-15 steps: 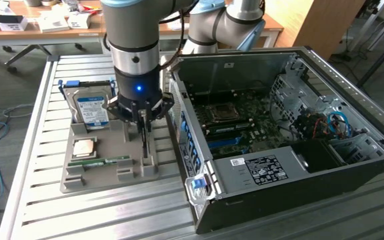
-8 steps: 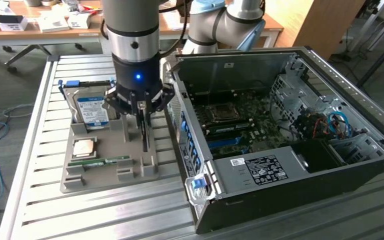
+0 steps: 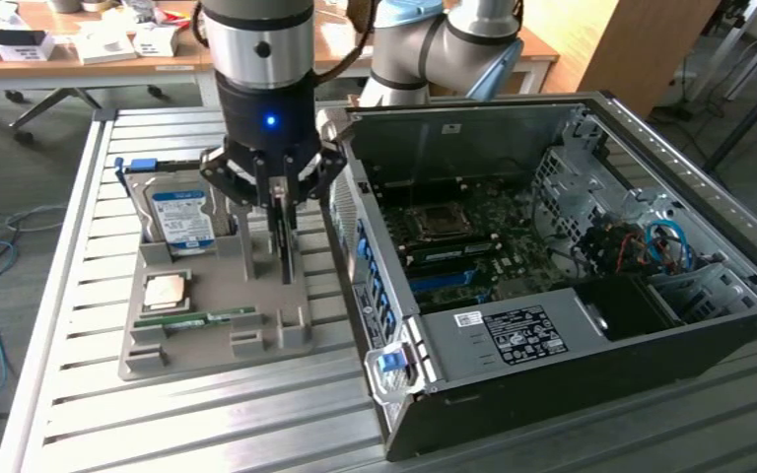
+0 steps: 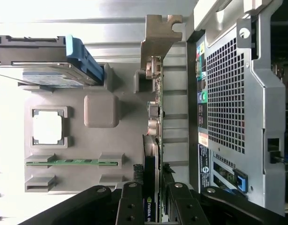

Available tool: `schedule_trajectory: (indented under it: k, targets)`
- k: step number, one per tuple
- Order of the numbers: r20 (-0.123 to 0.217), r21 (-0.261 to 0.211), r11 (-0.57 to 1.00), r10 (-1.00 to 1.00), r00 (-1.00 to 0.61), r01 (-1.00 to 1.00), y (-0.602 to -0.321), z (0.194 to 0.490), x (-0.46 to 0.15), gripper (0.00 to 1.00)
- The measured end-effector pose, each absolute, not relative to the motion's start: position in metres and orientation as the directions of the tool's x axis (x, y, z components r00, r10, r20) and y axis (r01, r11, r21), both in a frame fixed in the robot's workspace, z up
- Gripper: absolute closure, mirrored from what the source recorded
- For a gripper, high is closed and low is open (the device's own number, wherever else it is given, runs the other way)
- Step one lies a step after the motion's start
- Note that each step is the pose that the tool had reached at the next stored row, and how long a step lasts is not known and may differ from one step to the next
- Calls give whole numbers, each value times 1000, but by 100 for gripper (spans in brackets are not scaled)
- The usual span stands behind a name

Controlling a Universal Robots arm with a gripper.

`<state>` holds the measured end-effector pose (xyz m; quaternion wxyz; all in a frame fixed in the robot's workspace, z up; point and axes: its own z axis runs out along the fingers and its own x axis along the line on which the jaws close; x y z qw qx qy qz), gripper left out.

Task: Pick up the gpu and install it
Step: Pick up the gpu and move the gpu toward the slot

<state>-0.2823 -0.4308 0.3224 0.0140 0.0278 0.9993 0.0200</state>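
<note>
1. Slatted metal table carries a grey parts tray. An open PC case sits just beside the claw, toward the exterior view's right.
2. Hard to see: the gpu stands edge-on, so its face doesn't show. Its printed label is cut off at the wrist view's frame edge. Its lower edge is hidden among the tray posts, so can't tell if it's seated in the tray or already raised a little. Far side of the tray is washed out w/ glare in the wrist view.
3. Arm comes straight down, wrist vertical, claw pointing at the tray.
4. Claw is clamped on the gpu, one finger on each flat side, near the end opp. the metal bracket.
5. Gpu sits directly under the claw, upright, at the tray's edge nearest the case's rear panel.
6. Other side of the claw from the case: hard drive standing upright, CPU lying flat, green memory stick in its slot. All are apart from the claw.
</note>
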Motion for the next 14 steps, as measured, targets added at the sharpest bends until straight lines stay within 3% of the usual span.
schedule_trajectory:
  k: [14]
  targets:
    - [-33,41,998,51,-998,50,-431,375,-282,74]
